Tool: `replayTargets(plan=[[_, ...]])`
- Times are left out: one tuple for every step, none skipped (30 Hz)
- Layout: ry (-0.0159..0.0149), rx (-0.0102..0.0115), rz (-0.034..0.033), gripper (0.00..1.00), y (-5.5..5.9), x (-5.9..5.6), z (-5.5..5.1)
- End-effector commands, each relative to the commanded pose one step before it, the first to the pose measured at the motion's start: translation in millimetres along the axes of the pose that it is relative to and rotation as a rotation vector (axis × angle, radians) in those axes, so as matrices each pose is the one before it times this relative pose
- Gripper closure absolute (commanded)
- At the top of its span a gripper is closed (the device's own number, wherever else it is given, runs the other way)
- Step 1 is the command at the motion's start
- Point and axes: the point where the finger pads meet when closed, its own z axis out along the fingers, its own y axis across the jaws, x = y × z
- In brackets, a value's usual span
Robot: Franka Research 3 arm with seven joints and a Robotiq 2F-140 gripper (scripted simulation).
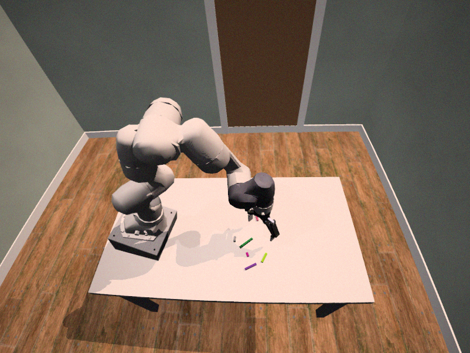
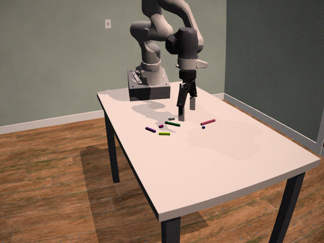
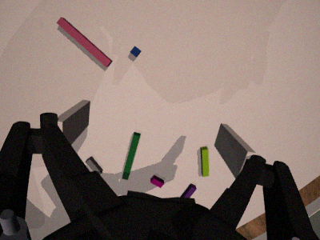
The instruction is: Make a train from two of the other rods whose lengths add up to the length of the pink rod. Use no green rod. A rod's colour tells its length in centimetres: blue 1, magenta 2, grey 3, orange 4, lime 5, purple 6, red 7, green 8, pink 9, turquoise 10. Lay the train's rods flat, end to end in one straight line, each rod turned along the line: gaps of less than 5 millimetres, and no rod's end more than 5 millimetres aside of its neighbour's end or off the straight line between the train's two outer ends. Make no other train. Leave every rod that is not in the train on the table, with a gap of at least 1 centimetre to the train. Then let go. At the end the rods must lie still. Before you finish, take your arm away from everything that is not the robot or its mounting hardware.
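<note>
My gripper (image 1: 261,228) (image 2: 187,109) (image 3: 154,124) is open and empty, above the table. The purple rod (image 1: 250,266) (image 2: 150,129) (image 3: 190,190) lies beside the magenta rod (image 1: 247,254) (image 2: 161,126) (image 3: 157,181), partly hidden by the gripper in the wrist view. The grey rod (image 1: 234,238) (image 2: 171,118) (image 3: 94,164) lies near the green rod (image 1: 245,243) (image 2: 172,124) (image 3: 131,156). The lime rod (image 1: 264,257) (image 2: 164,133) (image 3: 205,162) lies apart. The pink rod (image 1: 256,218) (image 2: 208,122) (image 3: 85,42) lies near the small blue rod (image 2: 203,127) (image 3: 135,51). No rods lie end to end.
The white table (image 1: 314,265) (image 2: 209,177) carries all the rods. The robot's base (image 1: 142,237) (image 2: 149,91) stands at one end of the table. The purple rod is the rod nearest the table's long front edge in the top view.
</note>
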Motion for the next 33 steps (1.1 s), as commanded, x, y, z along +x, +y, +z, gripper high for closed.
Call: replayTargets(plan=[[0.00375, 0.00103, 0.04526, 0.0, -1.86, -1.67, -0.5], [0.0, 0.0, 0.0, 0.0, 0.0, 0.0, 0.0], [0.0, 0.0, 0.0, 0.0, 0.0, 0.0, 0.0], [0.00121, 0.00147, 0.04323, 0.0, -1.53, -1.59, -0.76], [0.0015, 0.00199, 0.05934, 0.0, -1.99, -2.3, -1.02], [0.00139, 0.00206, 0.06246, 0.0, -1.93, -2.56, -1.05], [0.00048, 0.00078, 0.02394, 0.0, -0.67, -1.03, -0.4], [0.00045, 0.00076, 0.02377, 0.0, -0.64, -1.05, -0.39], [0.00042, 0.00074, 0.02335, 0.0, -0.6, -1.05, -0.38], [0.00039, 0.00072, 0.02303, 0.0, -0.57, -1.05, -0.37], [0.00036, 0.0007, 0.02274, 0.0, -0.53, -1.05, -0.36], [0.00033, 0.00068, 0.02251, 0.0, -0.5, -1.06, -0.36], [0.00031, 0.00066, 0.02227, 0.0, -0.47, -1.06, -0.35], [0.00029, 0.00064, 0.02197, 0.0, -0.43, -1.06, -0.34], [0.00026, 0.00062, 0.02162, 0.0, -0.4, -1.05, -0.33], [0.00024, 0.0006, 0.02124, 0.0, -0.37, -1.05, -0.33], [0.00022, 0.00058, 0.02093, 0.0, -0.34, -1.04, -0.32], [0.0002, 0.00056, 0.02064, 0.0, -0.31, -1.04, -0.31], [0.0, 0.0, 0.0, 0.0, 0.0, 0.0, 0.0], [0.0, 0.0, 0.0, 0.0, 0.0, 0.0, 0.0], [0.00045, 0.00136, 0.05228, 0.0, -0.71, -2.65, -0.77], [0.00015, 0.00051, 0.0204, 0.0, -0.22, -1.05, -0.3], [0.00014, 0.0005, 0.02048, 0.0, -0.19, -1.06, -0.3], [0.00012, 0.00048, 0.02031, 0.0, -0.17, -1.06, -0.29], [0.00011, 0.00046, 0.02022, 0.0, -0.14, -1.06, -0.29], [0.0001, 0.00045, 0.02012, 0.0, -0.11, -1.06, -0.28], [0.00009, 0.00043, 0.02008, 0.0, -0.09, -1.06, -0.28], [0.00008, 0.00042, 0.02003, 0.0, -0.06, -1.06, -0.28], [0.00007, 0.0004, 0.01999, 0.0, -0.04, -1.06, -0.27], [0.00006, 0.00039, 0.01996, 0.0, -0.01, -1.06, -0.27], [0.00005, 0.00037, 0.01992, 0.0, 0.01, -1.06, -0.27], [0.00005, 0.00036, 0.0199, 0.0, 0.04, -1.06, -0.26], [0.00004, 0.00034, 0.01988, 0.0, 0.06, -1.06, -0.26]])
